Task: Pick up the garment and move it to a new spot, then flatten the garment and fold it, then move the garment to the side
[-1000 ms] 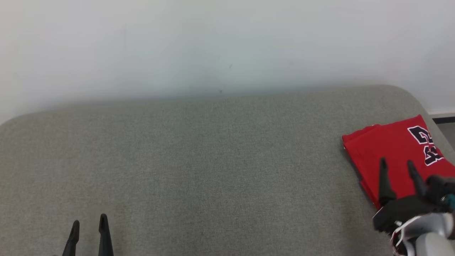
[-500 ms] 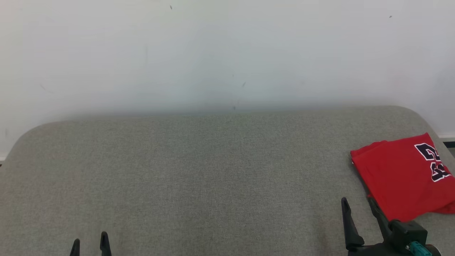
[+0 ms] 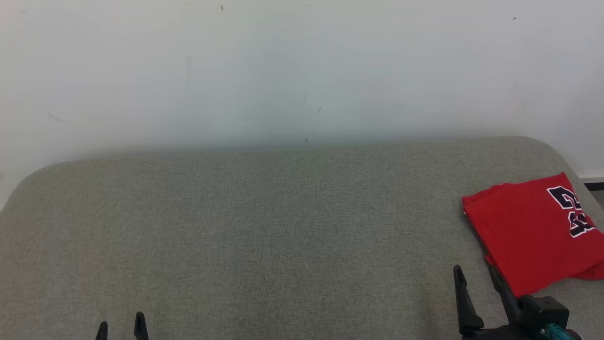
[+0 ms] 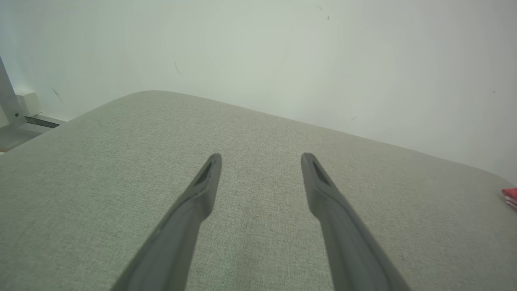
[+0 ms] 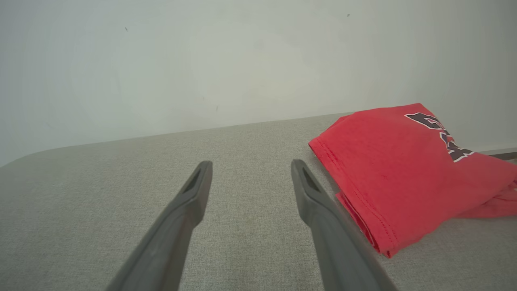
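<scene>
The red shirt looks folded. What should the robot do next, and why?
Probably just rest both arms: the red shirt lies folded at the right edge of the grey surface, and the left gripper and right gripper are open and empty.

Lab-like test room: grey fabric-padded bench (image 3: 264, 226) set against bare, scuffed white wall (image 3: 302, 61) at 12 o'clock; metal frame strut (image 4: 9, 97) at 9 o'clock.

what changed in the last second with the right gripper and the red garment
The right gripper, open then and now, has drawn back off the folded red garment toward the robot and its left, and now sits beside the garment's near left edge. The head camera also shifted. Unchanged: the garment lies folded at the right end of the grey cushion, and the left gripper is open and low.
</scene>
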